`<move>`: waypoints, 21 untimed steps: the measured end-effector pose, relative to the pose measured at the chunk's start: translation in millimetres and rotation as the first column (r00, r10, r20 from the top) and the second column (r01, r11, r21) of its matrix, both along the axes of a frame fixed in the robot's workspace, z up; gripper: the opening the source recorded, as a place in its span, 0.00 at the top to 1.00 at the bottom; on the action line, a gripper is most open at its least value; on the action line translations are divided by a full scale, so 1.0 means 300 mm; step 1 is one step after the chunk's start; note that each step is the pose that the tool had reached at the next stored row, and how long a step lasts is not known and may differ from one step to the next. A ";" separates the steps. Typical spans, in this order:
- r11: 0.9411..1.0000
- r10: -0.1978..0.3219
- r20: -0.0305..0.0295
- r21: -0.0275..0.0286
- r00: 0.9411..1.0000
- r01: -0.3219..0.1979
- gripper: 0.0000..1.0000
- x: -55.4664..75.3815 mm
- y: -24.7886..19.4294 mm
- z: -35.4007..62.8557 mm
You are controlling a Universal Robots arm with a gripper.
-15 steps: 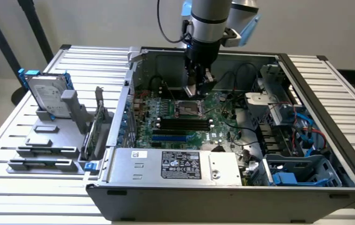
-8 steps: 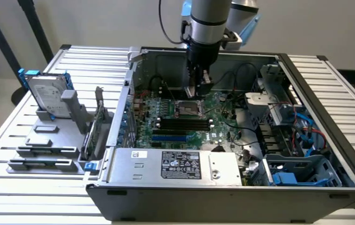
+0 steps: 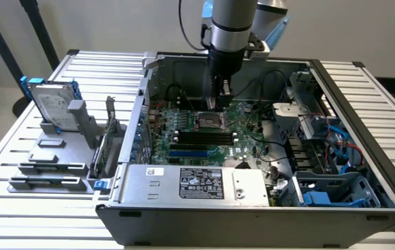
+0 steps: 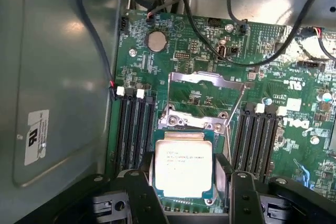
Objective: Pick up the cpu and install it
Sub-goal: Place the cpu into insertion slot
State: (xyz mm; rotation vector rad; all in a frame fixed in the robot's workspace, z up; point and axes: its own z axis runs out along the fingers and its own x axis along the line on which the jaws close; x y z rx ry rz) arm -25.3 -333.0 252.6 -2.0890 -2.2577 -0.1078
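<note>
In the wrist view the cpu (image 4: 183,164), a small square chip with a shiny silver top and a thin green rim, sits between my two black fingers (image 4: 138,192). My gripper (image 4: 184,184) is shut on the cpu's two sides. Just beyond it on the green motherboard (image 4: 273,51) is the socket's raised metal load plate (image 4: 203,78). In the exterior view my gripper (image 3: 222,100) hangs inside the open computer case, a little above the dark socket (image 3: 209,121).
Black memory slots (image 4: 134,129) flank the socket on both sides. Black cables (image 4: 210,30) cross the board. A silver power supply (image 3: 190,182) fills the case front. Outside the case, at the exterior view's left, stand a blue-framed hard drive (image 3: 51,107) and grey holder blocks (image 3: 51,169).
</note>
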 end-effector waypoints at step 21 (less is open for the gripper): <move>0.996 -0.094 0.031 0.001 0.995 0.094 0.45 -0.077 -0.029 -0.053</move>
